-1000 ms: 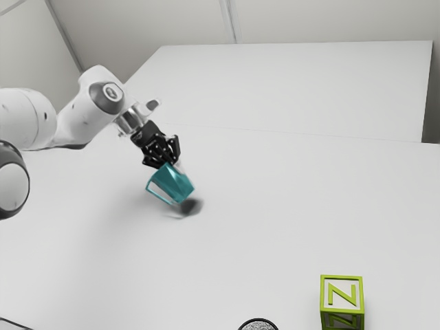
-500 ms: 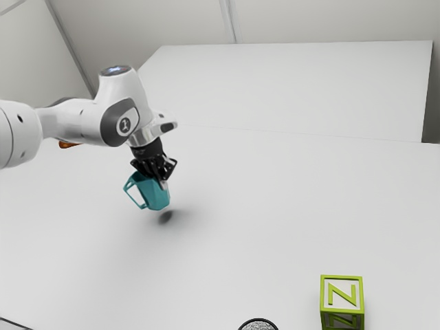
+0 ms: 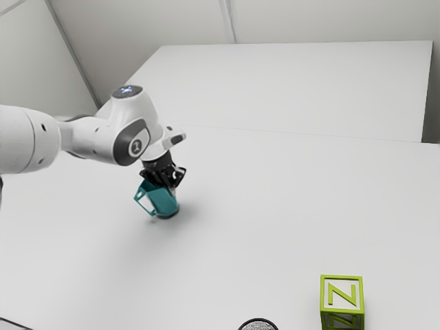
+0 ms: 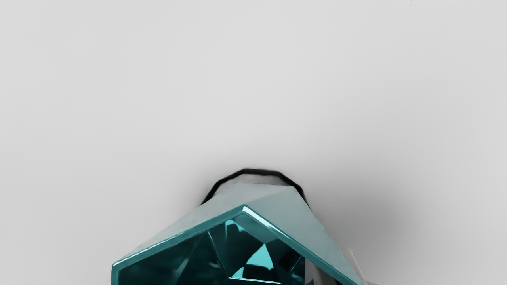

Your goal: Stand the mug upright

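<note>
Teal faceted mug (image 3: 163, 200), angular handle (image 3: 143, 207), glossy interior (image 4: 186, 257), mouth facing up, body tilted, wall grasped in the black pincer (image 3: 169, 187)

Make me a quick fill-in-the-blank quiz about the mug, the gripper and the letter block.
The block shows the letter ____.
In the exterior view, the mug's handle points toward the view's ____, away from the block.
Of the block and the gripper, the one touching the mug is the ____.
The frame around the block's letter is ____ in color.

Missing words: Z; left; gripper; green
</note>
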Controlling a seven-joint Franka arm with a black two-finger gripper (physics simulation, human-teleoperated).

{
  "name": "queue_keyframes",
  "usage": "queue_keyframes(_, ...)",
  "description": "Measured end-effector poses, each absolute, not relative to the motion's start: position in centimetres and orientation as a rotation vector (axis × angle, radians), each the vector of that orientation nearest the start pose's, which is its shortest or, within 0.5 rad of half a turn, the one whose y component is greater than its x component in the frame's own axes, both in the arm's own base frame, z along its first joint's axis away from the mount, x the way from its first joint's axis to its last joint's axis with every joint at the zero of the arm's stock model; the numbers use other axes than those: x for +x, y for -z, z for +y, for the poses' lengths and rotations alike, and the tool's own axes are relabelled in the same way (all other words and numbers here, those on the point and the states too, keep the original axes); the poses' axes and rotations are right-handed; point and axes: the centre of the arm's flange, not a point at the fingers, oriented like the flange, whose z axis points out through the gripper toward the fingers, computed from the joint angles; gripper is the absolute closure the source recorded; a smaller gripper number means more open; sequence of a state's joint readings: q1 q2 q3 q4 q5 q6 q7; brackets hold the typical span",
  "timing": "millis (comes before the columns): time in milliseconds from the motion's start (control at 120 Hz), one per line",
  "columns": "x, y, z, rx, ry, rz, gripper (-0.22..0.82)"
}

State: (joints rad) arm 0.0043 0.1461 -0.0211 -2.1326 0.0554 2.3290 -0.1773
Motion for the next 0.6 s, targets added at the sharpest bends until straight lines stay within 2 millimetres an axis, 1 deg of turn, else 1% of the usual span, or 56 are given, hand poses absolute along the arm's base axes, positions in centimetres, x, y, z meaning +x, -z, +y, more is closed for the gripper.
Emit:
queue_keyframes(67, 56.7, -34.2, -0.8, -3.101, 0.09, -0.21, 0.78)
queue_keyframes(92, 56.7, -34.2, -0.9, -3.101, 0.093, -0.217, 0.77)
queue_keyframes(250, 56.8, -34.6, -0.9, -3.104, 0.108, -0.249, 0.41)
queue_keyframes(300, 56.8, -35.0, -0.9, -3.104, 0.118, -0.255, 0.33)
queue_keyframes(358, 56.8, -35.6, -0.9, -3.104, 0.134, -0.262, 0.25)
queue_keyframes(467, 56.6, -37.3, -1.5, -3.106, 0.166, -0.256, 0.15)
queue_keyframes(567, 56.4, -39.1, -2.7, -3.109, 0.186, -0.234, 0.09)
queue_keyframes(600, 56.4, -40.0, -3.0, -3.11, 0.202, -0.228, 0.08)
